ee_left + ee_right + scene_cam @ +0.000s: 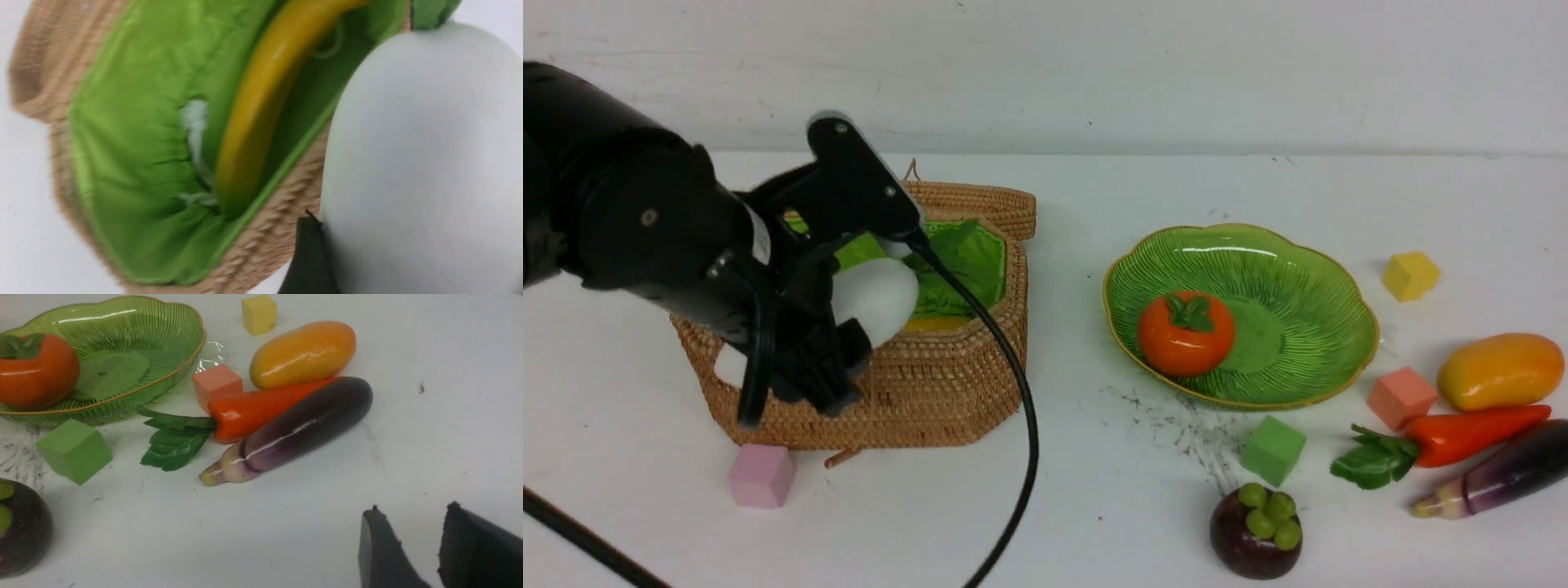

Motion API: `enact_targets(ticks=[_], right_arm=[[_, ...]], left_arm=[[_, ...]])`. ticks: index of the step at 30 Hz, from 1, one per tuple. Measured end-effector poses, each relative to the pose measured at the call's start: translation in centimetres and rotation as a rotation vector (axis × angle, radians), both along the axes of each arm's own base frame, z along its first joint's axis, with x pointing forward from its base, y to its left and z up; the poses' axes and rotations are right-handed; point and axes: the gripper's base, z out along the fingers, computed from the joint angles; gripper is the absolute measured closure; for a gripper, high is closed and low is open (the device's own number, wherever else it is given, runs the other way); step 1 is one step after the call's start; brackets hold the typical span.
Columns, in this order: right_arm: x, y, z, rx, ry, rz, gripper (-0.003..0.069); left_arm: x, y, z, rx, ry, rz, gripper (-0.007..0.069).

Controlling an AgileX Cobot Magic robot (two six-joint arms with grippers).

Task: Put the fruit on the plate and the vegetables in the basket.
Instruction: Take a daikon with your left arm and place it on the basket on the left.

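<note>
My left gripper (849,318) is shut on the white radish (876,296), holding it over the near rim of the wicker basket (931,392). In the left wrist view one dark finger (308,257) presses the radish (425,163), and the yellow curved piece (261,110) lies on the green lining. The round orange fruit (1185,333) sits on the green plate (1298,278). On the table to the right lie the mango (1500,370), red-orange pepper (1470,433) and aubergine (1503,474). The purple ball fruit (1255,531) is nearer. My right gripper (412,510) is open above bare table, near the aubergine (294,428).
Small cubes lie about: pink (761,475) in front of the basket, green (1272,450), salmon (1401,398) and yellow (1410,275) around the plate. A black cable (1021,425) hangs from the left arm across the basket's front. The basket lid (980,200) lies open at the back.
</note>
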Motion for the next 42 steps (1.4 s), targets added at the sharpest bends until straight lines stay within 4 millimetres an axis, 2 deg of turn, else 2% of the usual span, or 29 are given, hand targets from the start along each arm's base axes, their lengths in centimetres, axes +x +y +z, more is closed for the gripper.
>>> enact_targets(ticks=[2,8,11,17,25,42], right_arm=[[0.0,0.0,0.0,0.000,0.000,0.000,0.0416],[0.0,0.0,0.0,0.000,0.000,0.000,0.0416],[0.0,0.0,0.0,0.000,0.000,0.000,0.0416],[0.0,0.0,0.0,0.000,0.000,0.000,0.0416],[0.0,0.0,0.0,0.000,0.000,0.000,0.0416],[0.0,0.0,0.0,0.000,0.000,0.000,0.0416]], left_arm=[[1.0,0.8,1.0,-0.017,0.002,0.015,0.0114],[4.2,2.0,2.5,-0.044,0.065,0.018,0.0114],[5.8,1.8,2.6,0.003,0.072,-0.020,0.0114],[8.9,1.5,0.9,0.104,0.074,-0.043,0.0114],[10.9,1.0,-0.5,0.110,0.003,-0.062,0.0114],[11.7,0.7,-0.1,0.078,-0.096,-0.070,0.0114]])
